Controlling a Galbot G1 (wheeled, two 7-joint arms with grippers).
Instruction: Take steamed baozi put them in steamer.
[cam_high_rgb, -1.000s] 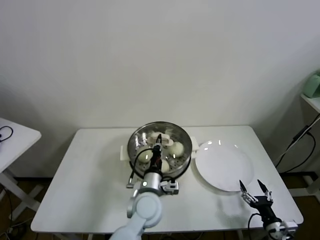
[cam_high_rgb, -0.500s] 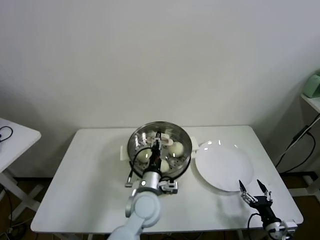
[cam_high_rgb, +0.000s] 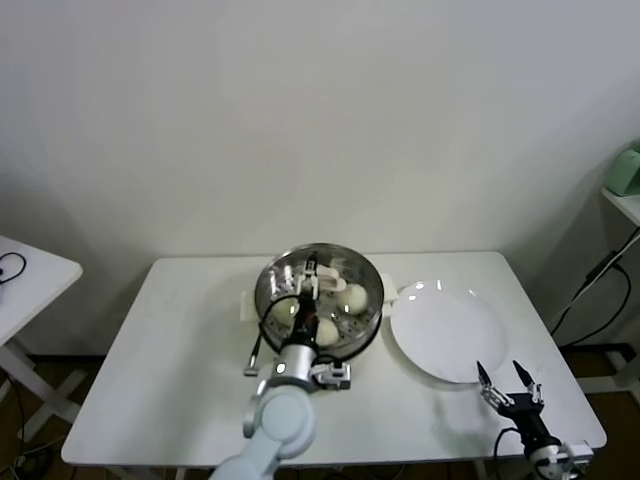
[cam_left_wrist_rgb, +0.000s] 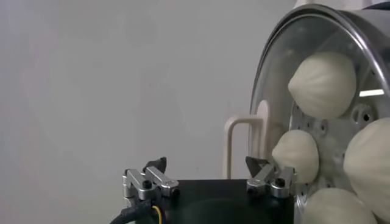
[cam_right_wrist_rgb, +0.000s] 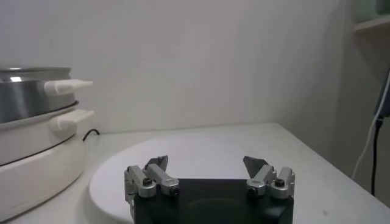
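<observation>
Steamer (cam_high_rgb: 372, 283) holds all four baozi (cam_left_wrist_rgb: 322, 83) on its perforated tray; white plate (cam_high_rgb: 447, 333) beside it is bare. Left gripper (cam_high_rgb: 309, 277) hangs over the pot, fingers (cam_left_wrist_rgb: 267, 176) spread wide, gripping nothing (buns sit just past the fingertips in the wrist view). Right gripper (cam_high_rgb: 509, 384) parked at the plate's near edge, fingers wide, empty.

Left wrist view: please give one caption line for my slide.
Open left tool beside the steamer, four baozi inside.

Cream-white round dough buns (cam_high_rgb: 351, 296) sit in a shiny silver steel steamer pot (cam_high_rgb: 372, 300) with a white base, beside a plain white plate (cam_high_rgb: 445, 335) on a white table (cam_high_rgb: 190, 340).
</observation>
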